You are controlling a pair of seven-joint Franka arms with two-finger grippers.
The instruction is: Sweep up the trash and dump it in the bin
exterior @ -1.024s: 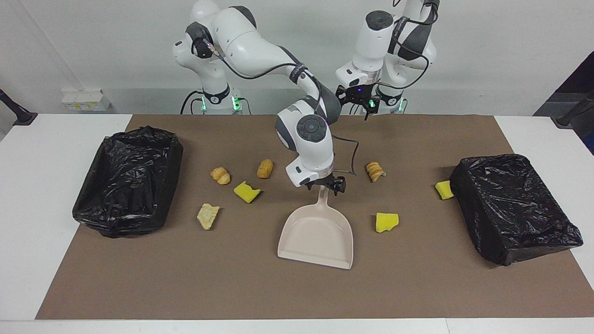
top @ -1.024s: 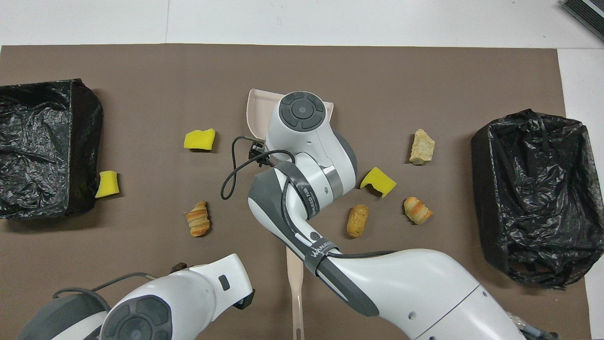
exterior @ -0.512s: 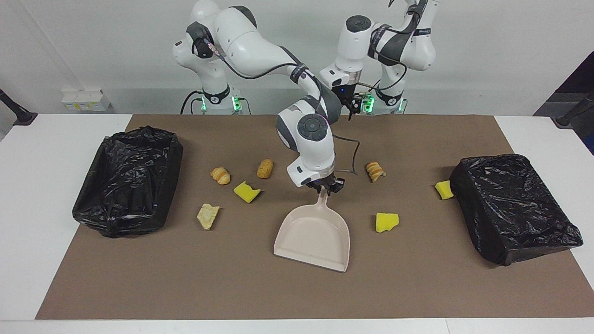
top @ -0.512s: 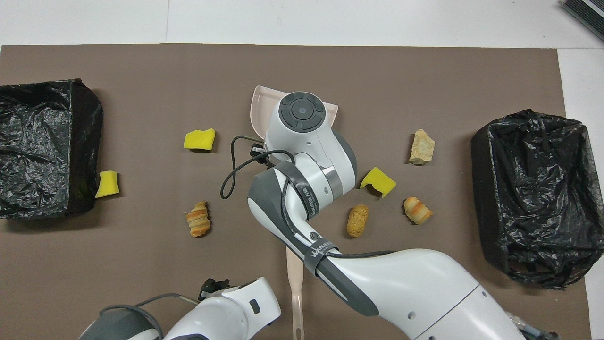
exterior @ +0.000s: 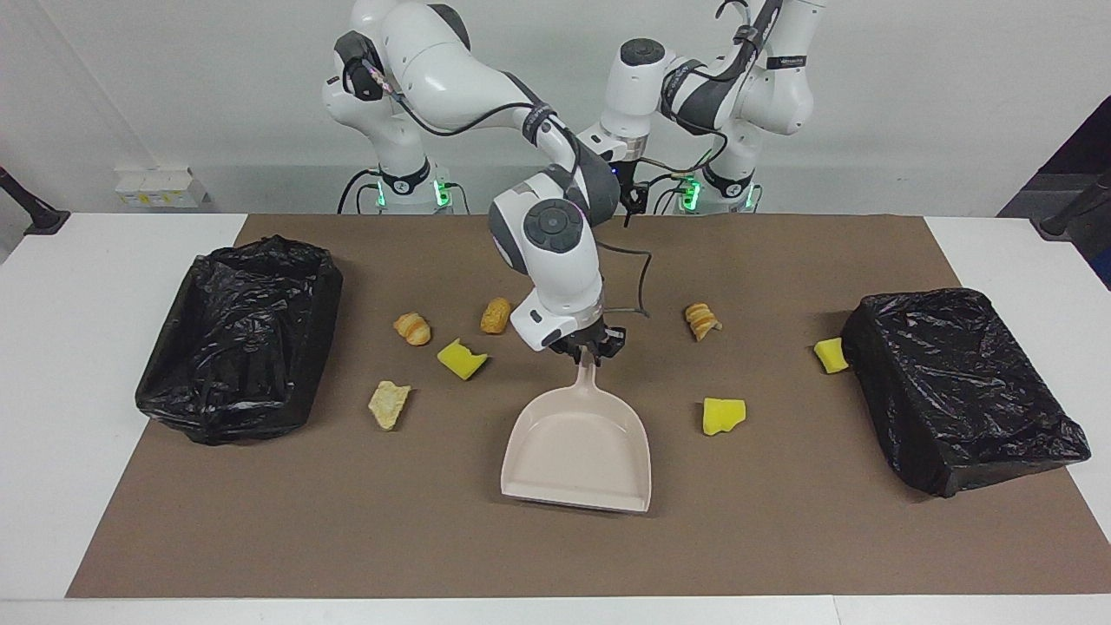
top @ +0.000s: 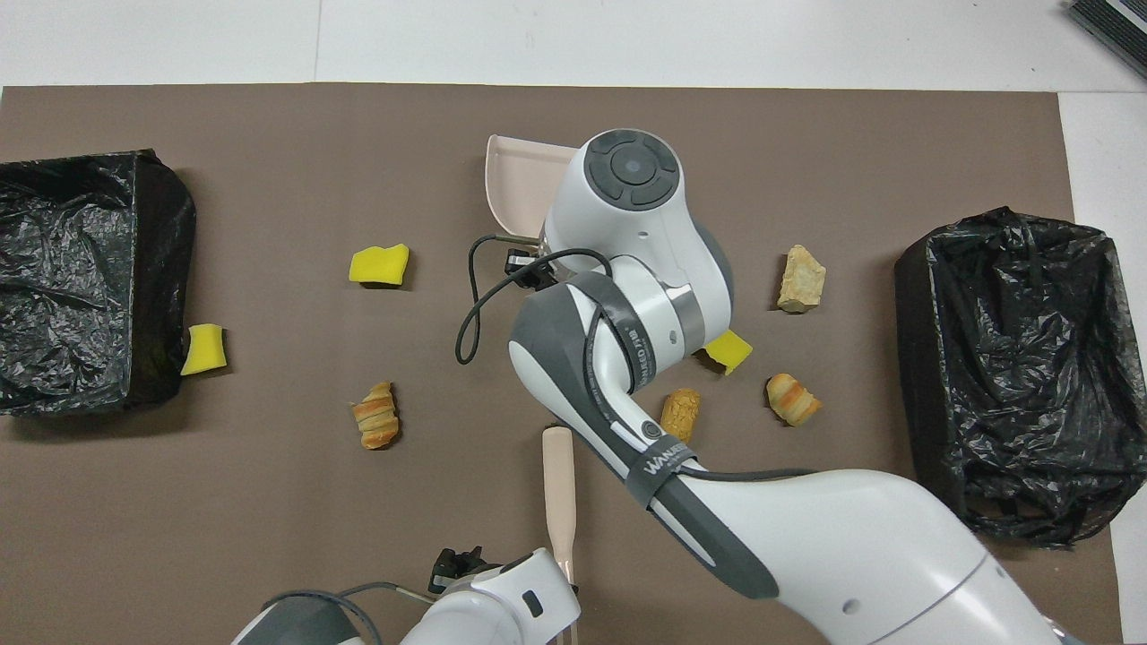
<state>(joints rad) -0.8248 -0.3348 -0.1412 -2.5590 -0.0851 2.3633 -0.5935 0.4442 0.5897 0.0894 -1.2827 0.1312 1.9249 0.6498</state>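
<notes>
My right gripper (exterior: 588,352) is shut on the handle of the beige dustpan (exterior: 577,447), whose pan (top: 520,179) points away from the robots; in the overhead view the wrist hides the grip. Trash lies scattered around it on the mat: yellow sponge chunks (exterior: 462,358) (exterior: 723,416) (exterior: 831,355) and bread pieces (exterior: 412,328) (exterior: 496,315) (exterior: 701,320) (exterior: 389,404). The bin (exterior: 243,338) lined with a black bag stands at the right arm's end. My left gripper (top: 459,566) hangs open beside the brush's beige handle (top: 557,484), at the robots' edge.
A second black-bagged bin (exterior: 959,386) stands at the left arm's end, one sponge chunk touching its wall. A brown mat (exterior: 347,538) covers the white table. The right arm's cable (top: 475,296) loops out beside the wrist.
My right gripper has shut on the dustpan handle and nudged the pan a little, turning it slightly. The left arm has swung in toward the brush handle.
</notes>
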